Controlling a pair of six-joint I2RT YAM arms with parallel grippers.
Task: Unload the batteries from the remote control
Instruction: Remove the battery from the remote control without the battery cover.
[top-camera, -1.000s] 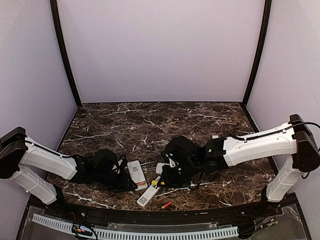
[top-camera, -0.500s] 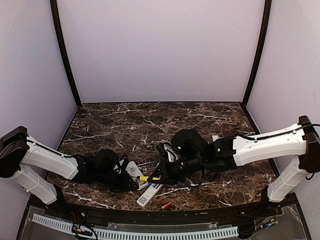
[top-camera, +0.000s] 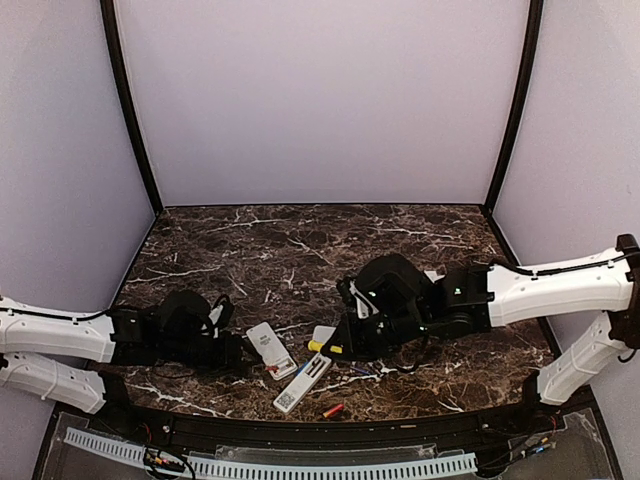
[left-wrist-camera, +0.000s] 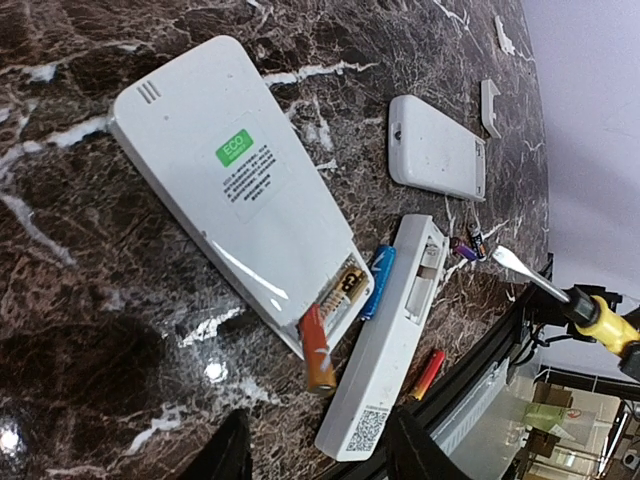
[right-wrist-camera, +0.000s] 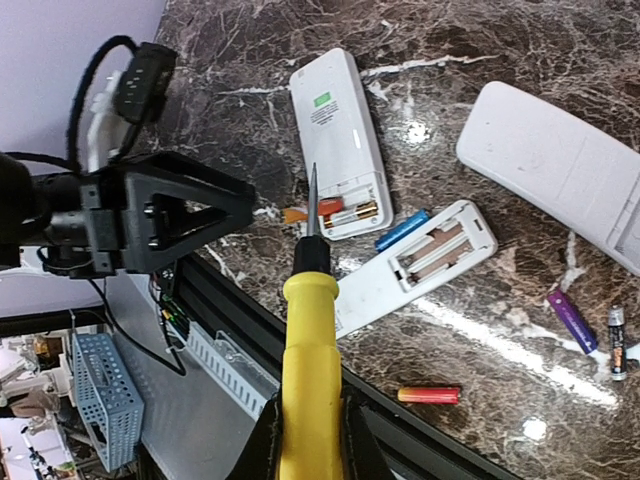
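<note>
Two batteries (left-wrist-camera: 348, 285) lay in ECO remote (left-wrist-camera: 235, 185), one half out | slim remote (left-wrist-camera: 385, 340) was empty, blue cell (left-wrist-camera: 377, 282) beside it | left gripper (left-wrist-camera: 322, 450) spread, empty | right gripper (right-wrist-camera: 310, 440) pinched screwdriver (right-wrist-camera: 308, 330)

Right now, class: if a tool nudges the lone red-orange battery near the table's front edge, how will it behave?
The red-orange battery is a thin cylinder on its side, so it would probably roll. The table looks glossy, so it may slide. Lying near the front edge, it could drop off.

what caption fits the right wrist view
Right tool holds a yellow screwdriver aimed at an open remote, loose batteries nearby
</note>
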